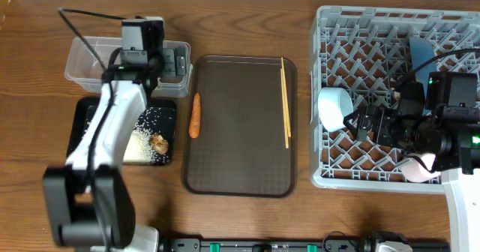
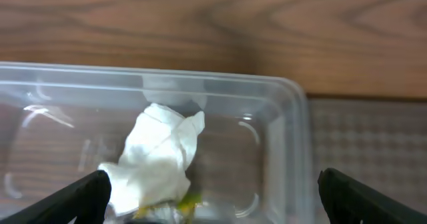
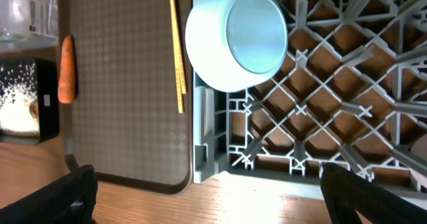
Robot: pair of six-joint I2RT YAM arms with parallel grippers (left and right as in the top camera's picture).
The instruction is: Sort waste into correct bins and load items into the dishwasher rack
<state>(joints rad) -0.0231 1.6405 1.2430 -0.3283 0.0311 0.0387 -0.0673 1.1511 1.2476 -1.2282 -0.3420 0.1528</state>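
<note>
Crumpled white paper (image 2: 157, 161) is shown in the clear tub (image 2: 220, 84) below the parted left jaws, and the white bowl (image 3: 237, 37) ahead of the parted right jaws.

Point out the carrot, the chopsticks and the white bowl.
carrot (image 1: 195, 115): overhead view, middle of its body.
chopsticks (image 1: 285, 102): overhead view, halfway along the pair.
white bowl (image 3: 237, 37): right wrist view, centre of its round face.
</note>
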